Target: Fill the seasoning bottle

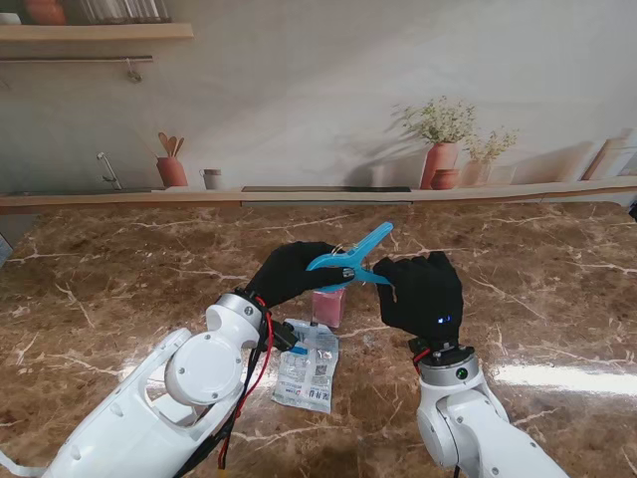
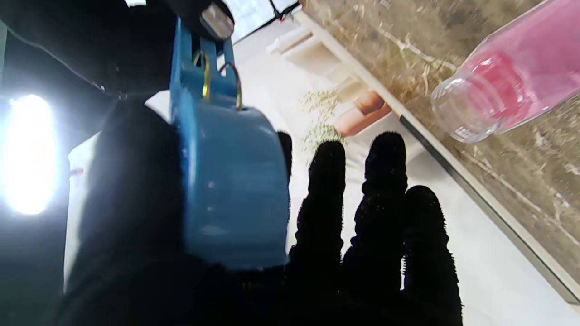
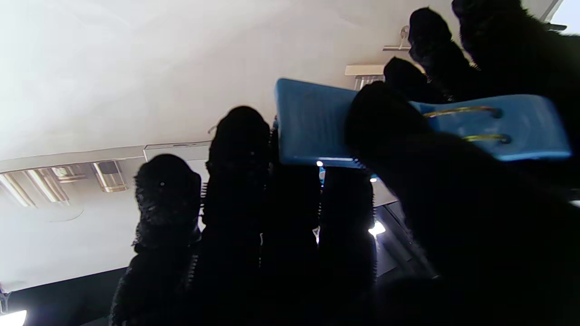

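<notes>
A blue spring clip (image 1: 350, 256) hangs in the air between my two black-gloved hands, tilted up to the right. My left hand (image 1: 289, 271) grips its left end and my right hand (image 1: 423, 294) grips its lower right handle. In the right wrist view my thumb presses on the clip (image 3: 317, 122), with the other fingers beneath it. The left wrist view shows the clip (image 2: 231, 181) close against my thumb side. A clear seasoning bottle (image 1: 329, 305) of pink powder stands uncapped on the table under the clip, its open mouth (image 2: 462, 113) visible. A clear seasoning bag (image 1: 307, 366) lies flat beside my left wrist.
The brown marble table (image 1: 119, 289) ends at a back ledge against the wall. On that ledge stand a utensil pot (image 1: 171, 171), a small cup (image 1: 211, 179) and potted plants (image 1: 441, 164).
</notes>
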Available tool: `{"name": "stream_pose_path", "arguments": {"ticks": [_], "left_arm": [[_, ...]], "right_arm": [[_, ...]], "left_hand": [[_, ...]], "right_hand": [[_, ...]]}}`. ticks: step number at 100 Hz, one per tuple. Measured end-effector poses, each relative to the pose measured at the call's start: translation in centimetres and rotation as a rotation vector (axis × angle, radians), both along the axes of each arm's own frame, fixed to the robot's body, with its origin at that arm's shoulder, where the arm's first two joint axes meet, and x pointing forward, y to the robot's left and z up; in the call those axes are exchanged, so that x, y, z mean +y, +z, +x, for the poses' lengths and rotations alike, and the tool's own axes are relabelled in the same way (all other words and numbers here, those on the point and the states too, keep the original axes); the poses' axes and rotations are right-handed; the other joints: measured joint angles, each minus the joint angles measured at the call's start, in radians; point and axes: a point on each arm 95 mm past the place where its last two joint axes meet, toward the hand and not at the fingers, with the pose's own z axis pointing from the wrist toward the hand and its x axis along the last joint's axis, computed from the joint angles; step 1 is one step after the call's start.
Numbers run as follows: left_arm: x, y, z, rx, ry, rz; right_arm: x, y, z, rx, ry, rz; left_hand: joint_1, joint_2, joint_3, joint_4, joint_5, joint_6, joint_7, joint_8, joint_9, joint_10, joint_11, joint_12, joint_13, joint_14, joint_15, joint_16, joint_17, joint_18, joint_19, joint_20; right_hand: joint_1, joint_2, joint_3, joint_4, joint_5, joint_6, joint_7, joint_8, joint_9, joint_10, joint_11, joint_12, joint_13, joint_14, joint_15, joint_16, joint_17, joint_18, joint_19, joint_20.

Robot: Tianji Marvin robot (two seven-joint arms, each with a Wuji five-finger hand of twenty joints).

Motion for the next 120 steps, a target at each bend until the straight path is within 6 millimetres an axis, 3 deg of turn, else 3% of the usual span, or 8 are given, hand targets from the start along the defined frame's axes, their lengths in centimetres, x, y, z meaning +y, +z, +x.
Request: {"name": "stream_pose_path", "arguments": {"ticks": [7,28,39,49,71,88,111,120], "left_arm": [[-0.3,0.1,0.1,-0.018,0.034,-0.03],[-1.0,0.1,0.1,0.047,0.049,-0.142],[-1.1,0.1,0.1,0.034,0.066,-0.113],[-1.2,0.0,0.1,0.064,0.101,-0.142],[-1.3,-0.2,0.0,0.082,0.146,-0.149],[-1.3,-0.3,-0.1,0.099,0.157,-0.157],[-1.6,-0.3,-0.2,0.115,0.16,-0.182],[-1.6,-0.4,-0.3,0.127,0.154,-0.191]], "right_arm": [[0.1,0.0,0.0,0.001,0.006,0.0],[0.2,-0.3,0.1,0.038,0.015,0.002],[0.2,-0.5,0.1,0.06,0.013,0.001],[0.1,-0.6,-0.1,0.062,-0.012,0.0],[-0.8,-0.9,-0.9,0.091,-0.1,0.028],[-0.5,-0.5,-1.8,0.123,-0.087,-0.019],[1.1,-0.5,-1.9,0.141,-0.016,-0.141],[1.7,-0.9,-1.1,0.117,-0.018,-0.188]], "left_hand": [[-0.032,-0.141,0.296,-0.075,0.067,-0.025,0.117,-0.028,0.114,-0.017,0.037,0.012,0.104,-0.007,0.065,0.026,0.037,0.0,0.064,0.046],[-0.003,-0.257,0.52,-0.151,0.087,0.052,0.329,-0.104,0.317,-0.028,0.083,0.245,0.26,-0.01,0.243,0.117,0.084,0.0,0.142,0.083],[-0.003,-0.267,0.577,-0.152,0.08,0.083,0.336,-0.014,0.317,-0.01,0.097,0.328,0.26,-0.009,0.267,0.159,0.084,0.0,0.142,0.083],[-0.004,-0.267,0.607,-0.153,0.08,0.117,0.336,0.047,0.332,0.009,0.105,0.351,0.288,-0.006,0.291,0.173,0.094,0.0,0.161,0.083],[-0.012,-0.267,0.641,-0.163,0.08,0.144,0.336,0.088,0.341,0.024,0.108,0.352,0.323,0.005,0.306,0.177,0.123,0.0,0.194,0.083],[-0.012,-0.267,0.644,-0.167,0.08,0.152,0.336,0.109,0.351,0.029,0.11,0.342,0.331,0.007,0.308,0.177,0.125,0.001,0.208,0.083],[-0.012,-0.267,0.654,-0.179,0.08,0.161,0.338,0.122,0.351,0.036,0.136,0.316,0.341,0.017,0.344,0.177,0.132,0.001,0.222,0.092],[-0.012,-0.267,0.661,-0.18,0.08,0.169,0.338,0.136,0.351,0.041,0.148,0.315,0.341,0.018,0.359,0.177,0.132,0.001,0.232,0.092]], "right_hand": [[0.0,-0.004,0.0,0.0,0.0,0.0,-0.01,0.0,0.001,0.0,0.017,0.017,0.0,-0.003,0.0,0.0,0.0,0.0,0.0,0.0],[0.0,0.013,-0.01,0.0,-0.027,-0.002,-0.003,-0.054,-0.015,0.002,-0.021,-0.021,-0.023,-0.009,-0.064,0.0,-0.039,-0.002,-0.029,-0.014],[-0.043,0.03,-0.01,0.01,-0.125,0.01,-0.086,-0.094,-0.124,-0.013,-0.054,-0.022,-0.123,-0.021,-0.157,-0.024,-0.115,-0.014,-0.094,-0.025],[-0.174,0.054,-0.051,0.121,-0.182,0.083,-0.342,0.097,-0.299,-0.014,-0.045,-0.134,-0.265,-0.031,-0.234,-0.047,-0.208,-0.026,-0.165,-0.026],[-0.274,0.103,-0.229,0.123,-0.512,0.237,-0.536,0.207,-0.739,0.026,-0.034,-0.185,-0.643,-0.03,-0.377,-0.124,-0.45,-0.05,-0.343,-0.024],[-0.338,0.09,-0.249,0.124,-0.769,0.356,-0.802,0.19,-1.046,0.097,-0.271,-0.382,-0.937,-0.019,-0.664,-0.336,-0.673,-0.06,-0.685,-0.076],[-0.399,-0.086,-0.083,0.116,-0.767,0.394,-0.951,-0.44,-1.096,0.127,-0.553,-0.71,-0.999,-0.029,-0.995,-0.597,-0.758,-0.1,-0.939,-0.203],[-0.399,-0.114,-0.072,0.116,-0.767,0.4,-0.962,-0.546,-1.104,0.133,-0.567,-0.787,-1.009,-0.036,-1.018,-0.658,-0.766,-0.105,-0.991,-0.223]]}}
